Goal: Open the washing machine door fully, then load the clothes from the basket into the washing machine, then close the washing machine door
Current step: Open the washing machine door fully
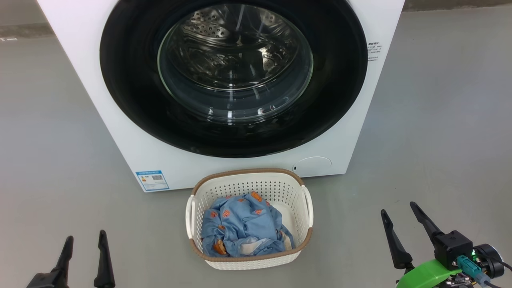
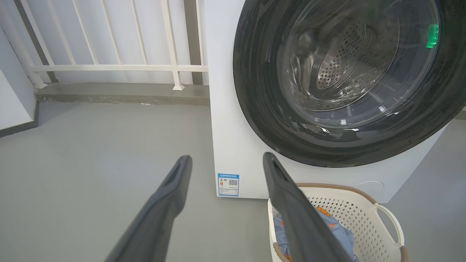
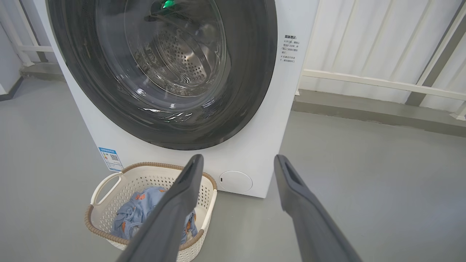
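Right now the door (image 1: 234, 76) sits shut on the washing machine (image 1: 80, 40) across the upper centre of the head view, and the left gripper (image 1: 86, 235) at lower left and right gripper (image 1: 398, 208) at lower right both hang spread wide, holding nothing. No handle shows on its glossy black ring, so a finger hooking the edge could slip off. A low reach could also knock the basket (image 1: 248, 173) of clothes (image 1: 240, 228) standing at lower centre, just before the machine.
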You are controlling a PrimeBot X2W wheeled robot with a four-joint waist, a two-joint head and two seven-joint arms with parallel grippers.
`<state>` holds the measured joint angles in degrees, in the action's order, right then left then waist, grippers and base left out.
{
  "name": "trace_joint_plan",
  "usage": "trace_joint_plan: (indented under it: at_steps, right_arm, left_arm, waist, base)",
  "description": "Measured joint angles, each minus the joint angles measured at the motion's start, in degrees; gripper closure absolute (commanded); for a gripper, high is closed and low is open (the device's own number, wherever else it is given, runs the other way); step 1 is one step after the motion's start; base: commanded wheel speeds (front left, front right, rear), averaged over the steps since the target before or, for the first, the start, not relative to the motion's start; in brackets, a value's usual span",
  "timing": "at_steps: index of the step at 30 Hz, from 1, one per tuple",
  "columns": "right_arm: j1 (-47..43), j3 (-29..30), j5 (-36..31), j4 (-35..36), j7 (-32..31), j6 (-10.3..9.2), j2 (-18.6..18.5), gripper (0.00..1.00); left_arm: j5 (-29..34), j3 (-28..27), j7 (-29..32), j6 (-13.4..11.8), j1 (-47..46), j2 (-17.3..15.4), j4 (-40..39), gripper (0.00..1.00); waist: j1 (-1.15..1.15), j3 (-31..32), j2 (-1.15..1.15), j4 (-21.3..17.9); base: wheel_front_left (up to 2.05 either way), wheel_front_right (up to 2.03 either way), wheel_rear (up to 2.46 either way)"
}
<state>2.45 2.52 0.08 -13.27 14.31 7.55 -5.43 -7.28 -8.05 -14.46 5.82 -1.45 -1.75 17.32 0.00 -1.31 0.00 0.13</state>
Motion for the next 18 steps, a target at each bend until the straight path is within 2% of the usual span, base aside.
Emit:
trace_joint_plan:
  at_steps: [7, 18]
  right_arm:
    - [0.0, 0.0, 0.0, 0.3, 0.0, 0.00, 0.1, 0.00]
    - [0.0, 0.0, 0.0, 0.4, 0.0, 0.00, 0.1, 0.00]
  left_arm:
    - [0.0, -0.1, 0.0, 0.0, 0.0, -0.1, -0.3, 0.00]
    - [-0.1, -0.2, 0.0, 0.0, -0.6, 0.0, -0.7, 0.00]
  waist:
    - [0.00, -0.5, 0.00, 0.0]
    - [0.00, -1.8, 0.00, -0.1]
  base:
    - [0.73, 0.73, -1.45]
    - [1.20, 1.20, -2.40]
